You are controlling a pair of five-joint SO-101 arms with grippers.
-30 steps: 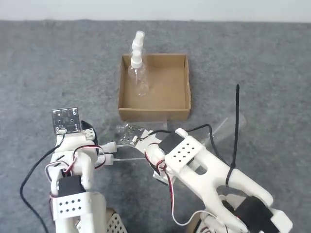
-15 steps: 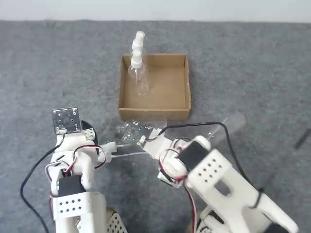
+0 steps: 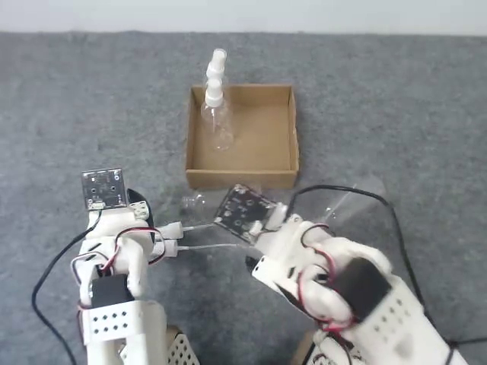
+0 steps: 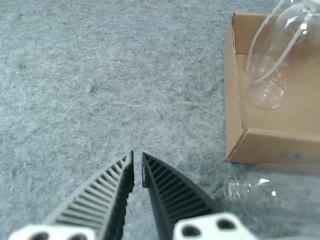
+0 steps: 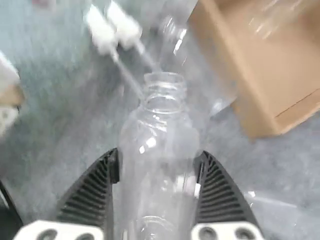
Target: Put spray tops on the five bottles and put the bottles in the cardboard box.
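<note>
Grey carpet (image 3: pixel 91 114) for a work surface, with the cardboard box (image 3: pixel 242 179) sitting mid-field. Two capped bottles (image 3: pixel 218 125) stand in the box against its left wall, so I'd call two of five done. The right gripper (image 5: pixel 157 156) has its jaws clamped on either side of a clear uncapped bottle (image 5: pixel 159 130). The bottle is held off the carpet just in front of the box, with its open neck aimed toward the two loose spray tops (image 3: pixel 172 228). Those lie on the carpet beside the left arm, with their dip tubes trailing toward the right arm. The left gripper (image 4: pixel 137 160) has its jaws nearly closed, leaving only a thin slit, and grips nothing; it points at bare carpet left of the box. A second uncapped bottle (image 3: pixel 194 202) lies on its side just in front of the box's front-left corner. Another clear bottle (image 3: pixel 358 199) lies off to the right of the box front. Looks like the step is capping bottle three: body in hand, top not yet fetched. Next, the left jaws likely need to open and take a spray top by its head. Then feed the thin tube into the neck while the right holds steady. The tube is floppy and the neck narrow, so alignment is the risk.
</note>
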